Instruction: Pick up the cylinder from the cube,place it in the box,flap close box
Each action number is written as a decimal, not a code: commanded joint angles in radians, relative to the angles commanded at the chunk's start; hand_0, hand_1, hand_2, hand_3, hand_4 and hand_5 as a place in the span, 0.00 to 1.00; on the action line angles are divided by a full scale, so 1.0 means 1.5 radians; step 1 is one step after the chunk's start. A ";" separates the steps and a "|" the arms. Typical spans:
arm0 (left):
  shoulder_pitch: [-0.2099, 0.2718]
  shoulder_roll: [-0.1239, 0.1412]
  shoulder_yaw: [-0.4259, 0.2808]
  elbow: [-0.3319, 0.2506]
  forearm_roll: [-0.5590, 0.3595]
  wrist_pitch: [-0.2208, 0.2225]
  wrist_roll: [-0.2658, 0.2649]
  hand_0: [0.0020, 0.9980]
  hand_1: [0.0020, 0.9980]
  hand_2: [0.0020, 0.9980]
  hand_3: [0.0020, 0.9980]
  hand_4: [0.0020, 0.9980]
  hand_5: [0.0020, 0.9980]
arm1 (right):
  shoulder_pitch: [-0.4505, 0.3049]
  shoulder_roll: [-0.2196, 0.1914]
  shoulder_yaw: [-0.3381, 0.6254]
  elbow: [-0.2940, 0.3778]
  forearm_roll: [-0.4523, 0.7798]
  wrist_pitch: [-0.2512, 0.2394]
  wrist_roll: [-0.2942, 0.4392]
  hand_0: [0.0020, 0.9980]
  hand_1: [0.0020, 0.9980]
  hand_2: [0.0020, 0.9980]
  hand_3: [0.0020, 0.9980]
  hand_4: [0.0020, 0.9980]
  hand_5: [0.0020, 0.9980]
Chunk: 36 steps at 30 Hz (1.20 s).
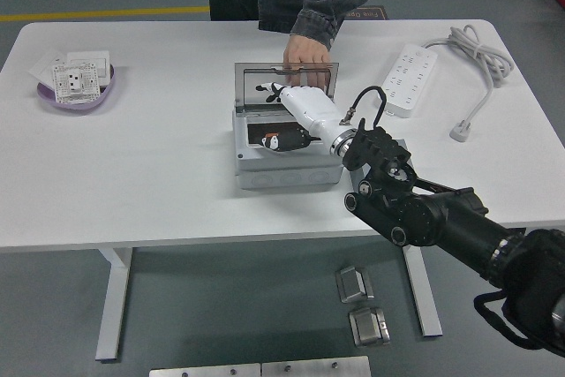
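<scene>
A grey box [284, 168] stands mid-table with its clear lid [256, 86] upright at the back. My right hand [284, 114], white with black joints, reaches in over the box opening, its fingers [269, 90] spread towards the lid and holding nothing. A small orange piece, apparently the cylinder [270, 140], lies inside the box below the hand, partly hidden by it. A person's hand [306, 52] rests on the lid's top edge. A grey cube stands right of the box, mostly hidden behind my right arm.
A purple bowl [46, 94] with white socket plates sits at the far left. A white power strip [408, 81] with its cable and plug [460, 132] lies at the right. My black right arm [424, 214] crosses the table's front right edge.
</scene>
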 joint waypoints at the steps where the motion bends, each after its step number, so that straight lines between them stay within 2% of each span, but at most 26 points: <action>1: 0.001 -0.001 -0.001 0.000 0.001 0.000 0.000 0.62 0.59 0.55 0.59 0.48 0.10 | -0.002 0.000 0.002 0.007 0.000 -0.001 -0.002 0.84 0.75 0.76 0.91 0.91 0.37; 5: 0.004 -0.006 -0.012 0.000 0.009 -0.001 0.001 0.62 0.59 0.55 0.59 0.47 0.10 | -0.010 -0.008 0.005 0.046 0.015 -0.001 -0.012 0.83 0.75 0.75 0.91 0.93 0.39; 9: 0.010 -0.012 -0.034 0.000 0.027 -0.002 0.001 0.62 0.59 0.55 0.59 0.46 0.10 | -0.014 -0.050 0.002 0.112 0.044 0.016 -0.039 0.83 0.74 0.74 0.89 0.93 0.42; 12: 0.012 -0.015 -0.046 0.000 0.038 -0.003 0.001 0.62 0.59 0.55 0.59 0.46 0.10 | -0.005 -0.084 0.005 0.165 0.058 0.043 -0.067 0.83 0.74 0.74 0.89 0.93 0.42; 16: 0.013 -0.015 -0.053 0.000 0.044 -0.004 0.002 0.62 0.59 0.55 0.59 0.46 0.10 | 0.017 -0.112 0.018 0.225 0.074 0.067 -0.085 0.81 0.73 0.73 0.88 0.92 0.44; 18: 0.014 -0.016 -0.054 0.000 0.046 -0.004 0.003 0.62 0.59 0.55 0.59 0.46 0.10 | 0.033 -0.118 0.028 0.236 0.078 0.075 -0.088 0.81 0.73 0.73 0.88 0.92 0.44; 21: 0.014 -0.016 -0.056 0.000 0.050 -0.005 0.004 0.62 0.58 0.55 0.59 0.45 0.09 | 0.057 -0.120 0.041 0.222 0.087 0.083 -0.086 0.79 0.72 0.72 0.85 0.92 0.47; 25: 0.012 -0.016 -0.057 0.000 0.054 -0.006 0.006 0.62 0.58 0.55 0.59 0.45 0.09 | 0.090 -0.110 0.050 0.174 0.102 0.092 -0.077 0.79 0.72 0.72 0.85 0.92 0.47; 30: 0.007 -0.012 -0.049 0.000 0.048 -0.006 0.007 0.62 0.58 0.54 0.59 0.43 0.08 | 0.115 -0.076 0.051 0.094 0.132 0.102 -0.051 0.79 0.71 0.72 0.84 0.93 0.48; 36: 0.003 -0.010 -0.039 0.000 0.041 -0.006 0.007 0.62 0.58 0.54 0.59 0.43 0.08 | 0.103 -0.043 0.034 0.012 0.162 0.097 -0.027 0.77 0.69 0.71 0.82 0.93 0.48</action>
